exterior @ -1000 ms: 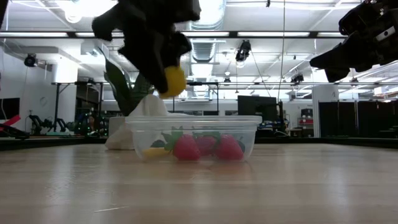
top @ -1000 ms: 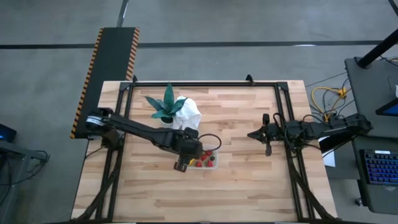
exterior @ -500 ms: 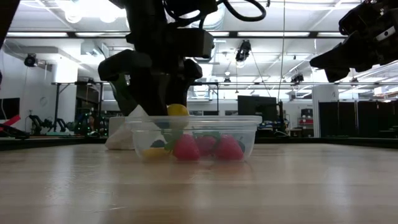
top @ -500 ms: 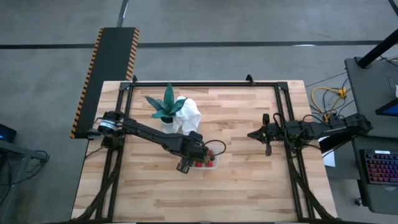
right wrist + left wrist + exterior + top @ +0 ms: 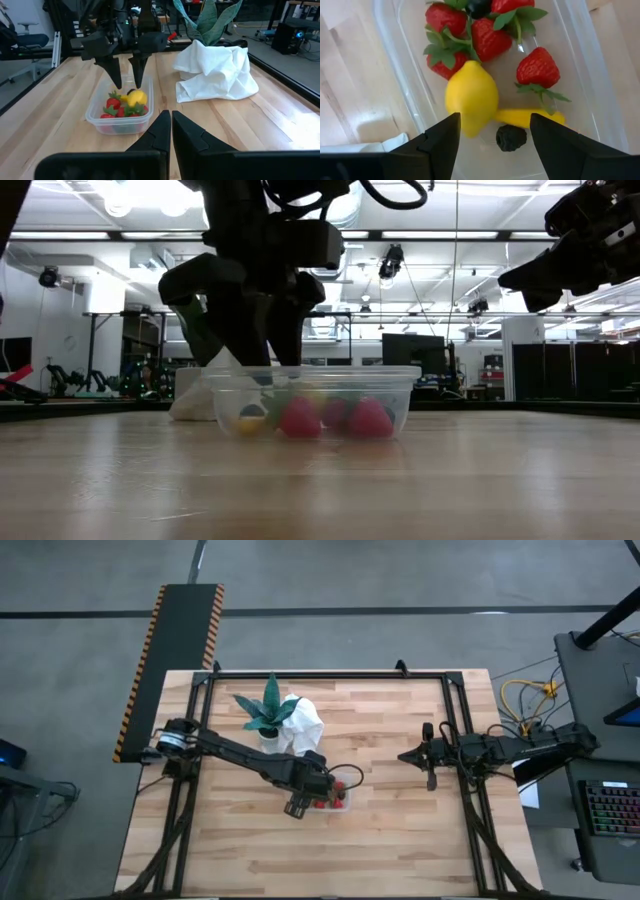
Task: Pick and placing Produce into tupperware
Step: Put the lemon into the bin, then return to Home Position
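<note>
Dropped from the left pincer (image 5: 492,131), now spread apart, the lemon (image 5: 471,97) seemingly rests in the tupperware (image 5: 405,80).

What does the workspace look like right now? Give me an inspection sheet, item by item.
Surface: wooden table, bare around the work area.
Job's things: tupperware holds the lemon, strawberries, a yellow-orange piece and a dark berry.
Clutter: potted plant and white cloth beside the tupperware.
Grippers: left gripper open just above the tupperware, lemon lying free below it; right gripper shut, waiting at the table's right side.
Cables: black loop on the left arm; yellow cables off the table.
Surroundings: keyboard on a side desk; nobody seen.
</note>
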`<state>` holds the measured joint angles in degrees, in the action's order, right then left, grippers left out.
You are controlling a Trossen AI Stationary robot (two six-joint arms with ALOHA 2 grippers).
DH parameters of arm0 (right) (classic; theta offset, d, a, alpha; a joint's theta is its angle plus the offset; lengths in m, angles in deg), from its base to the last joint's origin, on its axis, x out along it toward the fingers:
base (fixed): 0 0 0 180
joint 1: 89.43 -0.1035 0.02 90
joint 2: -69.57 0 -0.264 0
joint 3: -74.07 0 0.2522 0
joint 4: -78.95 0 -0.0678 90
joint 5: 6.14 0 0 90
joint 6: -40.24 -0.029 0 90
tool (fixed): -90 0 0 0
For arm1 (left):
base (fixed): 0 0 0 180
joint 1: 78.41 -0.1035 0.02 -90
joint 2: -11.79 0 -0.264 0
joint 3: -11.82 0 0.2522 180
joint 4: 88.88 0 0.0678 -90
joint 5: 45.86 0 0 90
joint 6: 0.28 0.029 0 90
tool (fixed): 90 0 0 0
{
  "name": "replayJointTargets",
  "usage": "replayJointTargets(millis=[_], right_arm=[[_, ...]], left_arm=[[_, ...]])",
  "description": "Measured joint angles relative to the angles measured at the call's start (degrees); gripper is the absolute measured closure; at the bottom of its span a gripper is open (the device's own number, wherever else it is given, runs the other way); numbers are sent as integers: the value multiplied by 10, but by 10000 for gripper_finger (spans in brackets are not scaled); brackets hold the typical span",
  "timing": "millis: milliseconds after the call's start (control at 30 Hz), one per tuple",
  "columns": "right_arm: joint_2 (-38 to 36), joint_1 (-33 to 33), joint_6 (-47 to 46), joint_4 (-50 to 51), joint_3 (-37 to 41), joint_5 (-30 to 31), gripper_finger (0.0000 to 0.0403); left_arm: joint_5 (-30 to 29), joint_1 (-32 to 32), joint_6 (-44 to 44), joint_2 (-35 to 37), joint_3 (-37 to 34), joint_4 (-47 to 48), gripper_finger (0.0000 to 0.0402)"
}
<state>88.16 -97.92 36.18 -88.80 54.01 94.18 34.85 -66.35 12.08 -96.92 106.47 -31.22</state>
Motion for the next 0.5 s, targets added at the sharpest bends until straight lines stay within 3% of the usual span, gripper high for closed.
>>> replayJointTargets(millis=[333,500], right_arm=[[0,0,0,0,0,0,394],[0,0,-3,1,0,-2,394]], left_arm=[[3,0,-18,34,38,-15,174],[77,1,-47,113,37,-65,174]])
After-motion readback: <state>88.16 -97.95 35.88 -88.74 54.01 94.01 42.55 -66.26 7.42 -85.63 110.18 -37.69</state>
